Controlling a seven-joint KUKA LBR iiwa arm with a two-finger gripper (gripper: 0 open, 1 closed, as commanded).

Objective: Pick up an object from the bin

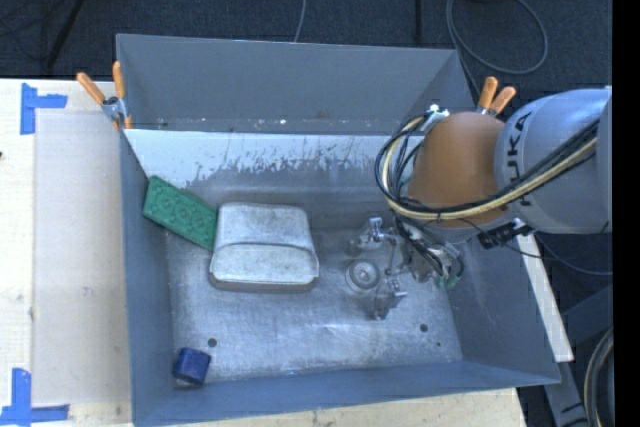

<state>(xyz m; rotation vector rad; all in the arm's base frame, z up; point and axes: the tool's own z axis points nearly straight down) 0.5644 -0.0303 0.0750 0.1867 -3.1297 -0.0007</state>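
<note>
Bin (300,105): grey metal with sloped walls and a scuffed floor; 3 loose things lie in it, all in the left and middle parts.
Gripper (383,283): low over the floor, right of centre, on a bare patch.
Grip: cannot tell from this view whether it is spread or closed; the metal parts at the tip blur together.
Nearest thing: a grey tin (263,247), rounded-rectangular and shallow, lying flat at the middle of the floor, just left of the gripper and apart from it.
In the way: no loose thing lies between the gripper and the tin, just bare floor.
Green block (178,210): flat and studded, lying tilted against the left wall; its lower right end meets the tin's upper left corner, and I cannot tell whether they touch.
Blue piece (190,365): small and stubby, in the near left corner, well apart from the gripper and the tin.
Arm: comes in over the right rim, with an orange cover (455,165) at the wrist and looped cables (395,177) hanging above the right side of the floor.
</note>
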